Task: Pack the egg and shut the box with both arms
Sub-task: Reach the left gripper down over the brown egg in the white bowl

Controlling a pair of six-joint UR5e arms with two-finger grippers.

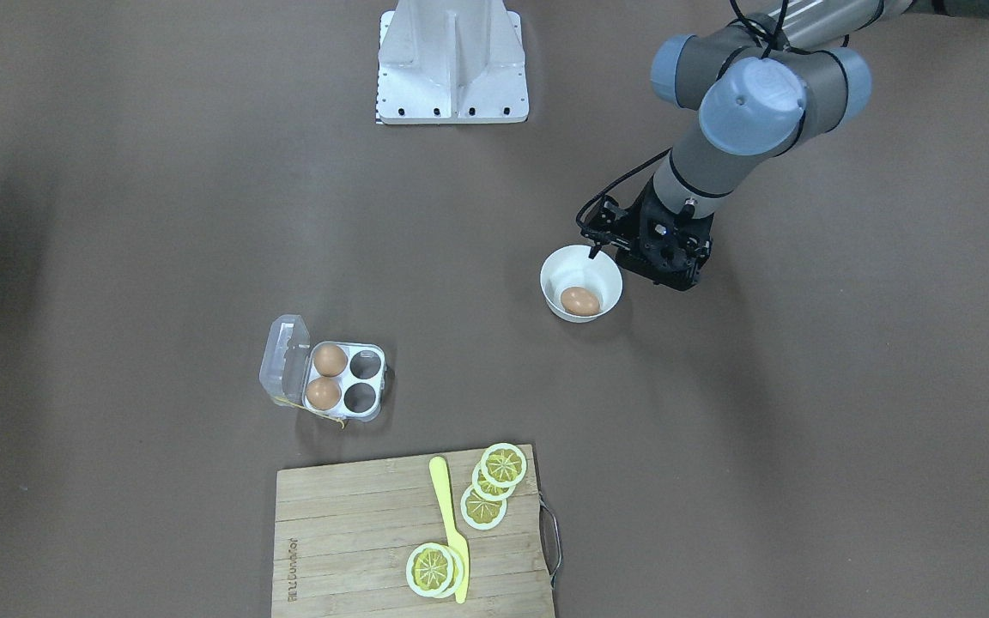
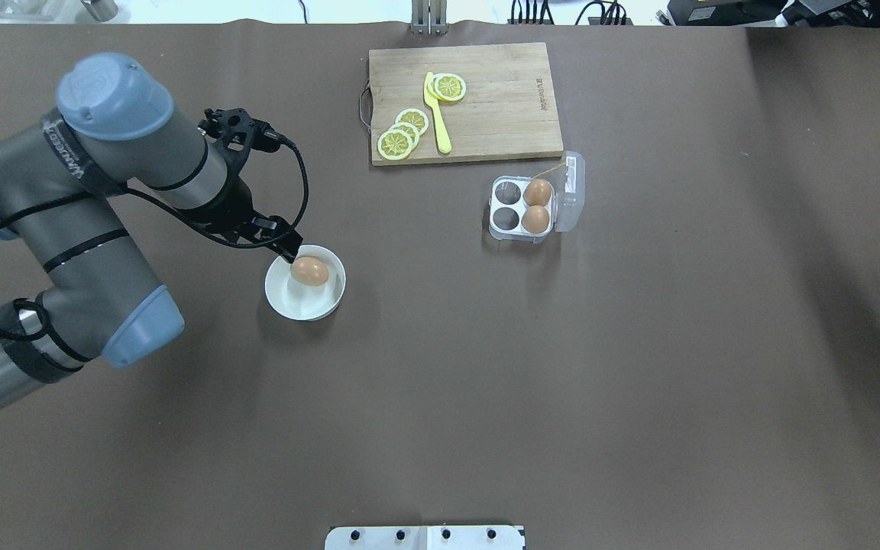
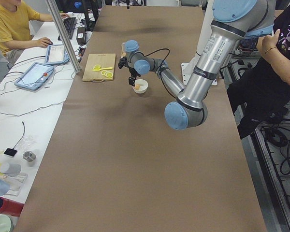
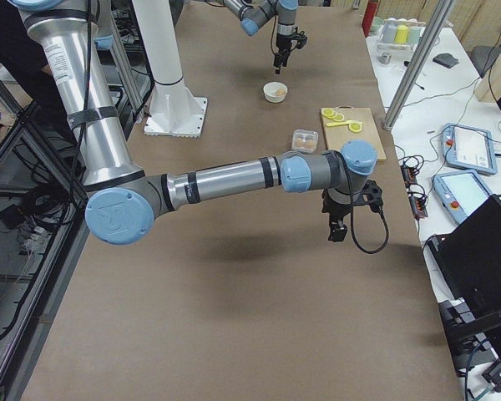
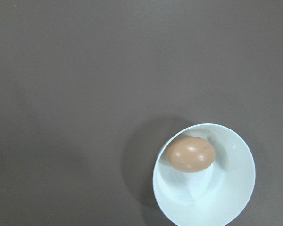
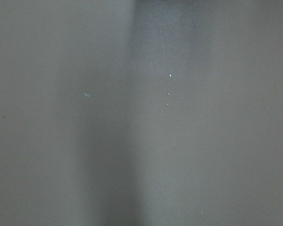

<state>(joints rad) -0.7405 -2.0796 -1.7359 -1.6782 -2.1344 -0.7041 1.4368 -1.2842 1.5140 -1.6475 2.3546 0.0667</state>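
Egg point(image 2: 309, 271) in bowl point(image 2: 295, 302), 8 o'clock of box point(image 2: 520, 206) overhead. Left jaws at bowl's 10 o'clock rim; right jaws apart; either's grip: empty. Board point(image 2: 501, 99) stamp illegible.

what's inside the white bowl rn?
One tan egg, lying on its side in the white bowl. Nothing else shows in there; the patch of bowl floor under the egg is covered.
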